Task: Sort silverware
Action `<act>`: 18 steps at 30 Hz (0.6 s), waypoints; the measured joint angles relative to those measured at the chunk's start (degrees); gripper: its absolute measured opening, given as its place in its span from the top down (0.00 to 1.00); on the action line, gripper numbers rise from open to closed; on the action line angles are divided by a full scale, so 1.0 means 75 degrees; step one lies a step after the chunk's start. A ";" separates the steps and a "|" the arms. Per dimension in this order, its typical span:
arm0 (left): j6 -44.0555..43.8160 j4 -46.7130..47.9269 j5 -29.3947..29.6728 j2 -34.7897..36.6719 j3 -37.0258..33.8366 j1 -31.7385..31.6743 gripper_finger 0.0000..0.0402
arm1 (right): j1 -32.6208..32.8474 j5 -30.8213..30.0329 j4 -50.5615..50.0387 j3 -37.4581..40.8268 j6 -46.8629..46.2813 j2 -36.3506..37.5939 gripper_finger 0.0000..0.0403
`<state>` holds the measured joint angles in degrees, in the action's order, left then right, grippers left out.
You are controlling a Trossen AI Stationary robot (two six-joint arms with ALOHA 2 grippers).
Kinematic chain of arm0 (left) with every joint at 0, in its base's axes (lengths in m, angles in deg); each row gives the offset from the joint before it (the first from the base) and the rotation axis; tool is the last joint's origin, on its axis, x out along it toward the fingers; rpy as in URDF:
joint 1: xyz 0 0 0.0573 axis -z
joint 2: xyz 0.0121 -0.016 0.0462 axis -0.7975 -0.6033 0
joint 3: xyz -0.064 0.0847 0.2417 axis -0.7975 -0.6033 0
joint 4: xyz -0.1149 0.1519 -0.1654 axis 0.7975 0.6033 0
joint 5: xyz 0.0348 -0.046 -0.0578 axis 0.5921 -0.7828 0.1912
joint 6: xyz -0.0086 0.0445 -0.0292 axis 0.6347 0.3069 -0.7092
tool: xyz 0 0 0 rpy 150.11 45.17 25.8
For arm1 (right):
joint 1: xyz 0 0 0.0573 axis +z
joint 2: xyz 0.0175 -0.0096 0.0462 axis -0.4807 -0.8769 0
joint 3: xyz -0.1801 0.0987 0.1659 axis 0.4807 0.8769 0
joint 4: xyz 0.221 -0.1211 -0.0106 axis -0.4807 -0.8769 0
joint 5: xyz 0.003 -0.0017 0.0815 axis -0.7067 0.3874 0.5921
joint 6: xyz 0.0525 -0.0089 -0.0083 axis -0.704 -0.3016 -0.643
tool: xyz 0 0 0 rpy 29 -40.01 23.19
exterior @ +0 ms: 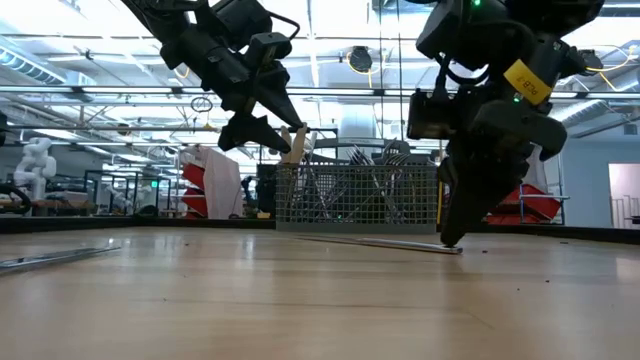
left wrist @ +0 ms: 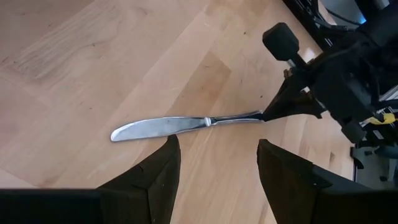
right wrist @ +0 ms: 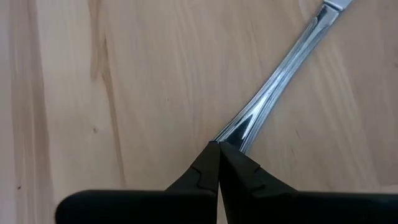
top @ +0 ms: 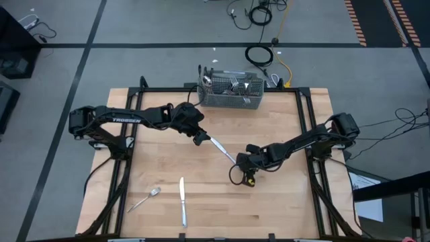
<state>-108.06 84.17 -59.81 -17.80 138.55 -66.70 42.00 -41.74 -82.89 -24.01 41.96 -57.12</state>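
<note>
A grey wire-mesh basket (top: 232, 101) stands at the wooden table's (top: 282, 208) far edge.

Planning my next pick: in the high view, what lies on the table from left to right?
Fork → lone knife → left pincer, open above a second knife's blade → that second knife → right pincer, shut on the second knife's handle end.
</note>
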 joint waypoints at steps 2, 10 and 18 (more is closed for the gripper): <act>0.0009 0.0000 0.0000 0.0000 0.0000 -0.0013 0.47 | -0.0013 0.0020 0.0040 -0.0012 -0.0018 -0.0053 1.00; 0.0143 -0.0078 0.0224 -0.0183 0.0002 -0.0236 0.47 | -0.0013 0.0015 0.0068 0.0068 -0.0032 -0.0077 1.00; -0.0267 -0.0239 -0.0098 -0.2013 -0.0003 -0.0640 0.47 | -0.0010 0.0003 0.0411 0.0524 -0.0276 -0.0060 1.00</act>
<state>-110.06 82.38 -60.54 -32.90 138.53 -71.50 41.92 -41.72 -79.80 -20.08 39.90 -57.57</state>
